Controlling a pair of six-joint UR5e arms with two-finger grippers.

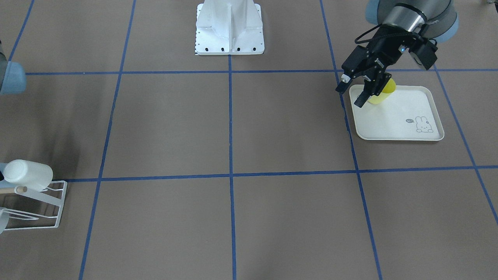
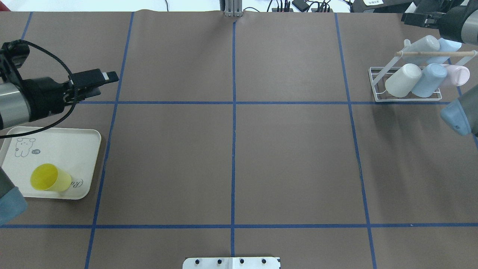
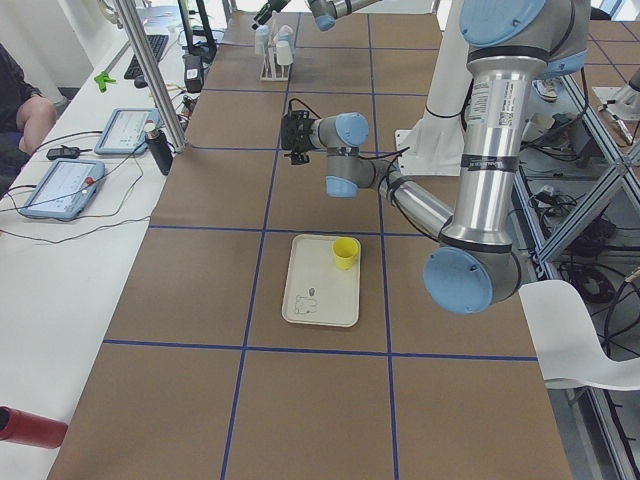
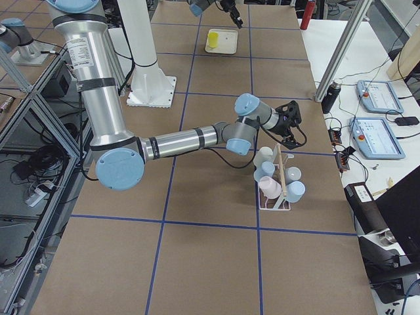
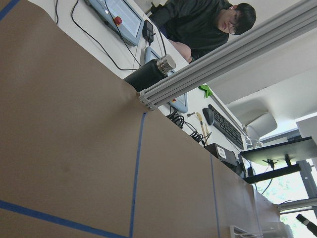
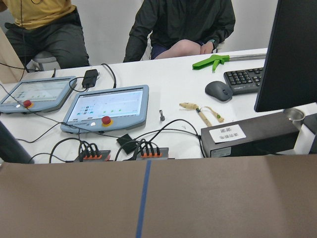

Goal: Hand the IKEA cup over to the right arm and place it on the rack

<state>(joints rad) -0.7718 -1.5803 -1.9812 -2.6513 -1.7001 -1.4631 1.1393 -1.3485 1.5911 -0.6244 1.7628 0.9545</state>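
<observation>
The yellow IKEA cup point(image 2: 50, 178) stands upright on a cream rabbit-print tray point(image 2: 74, 138) at the table's left side; it also shows in the front view point(image 1: 386, 93). My left gripper point(image 1: 352, 91) hangs in the air apart from the cup, open and empty; in the overhead view, the left gripper point(image 2: 106, 77) lies beyond the tray's far edge. The white wire rack point(image 2: 407, 99) stands at the far right with several cups on its prongs. The right arm's gripper point(image 2: 412, 18) hovers just behind the rack; its jaws stand open.
Blue tape lines divide the brown table. The robot's white base point(image 1: 229, 29) sits at the middle of the near edge. Beyond the far edge, a side table holds tablets point(image 6: 106, 106), cables and a keyboard, and people sit there.
</observation>
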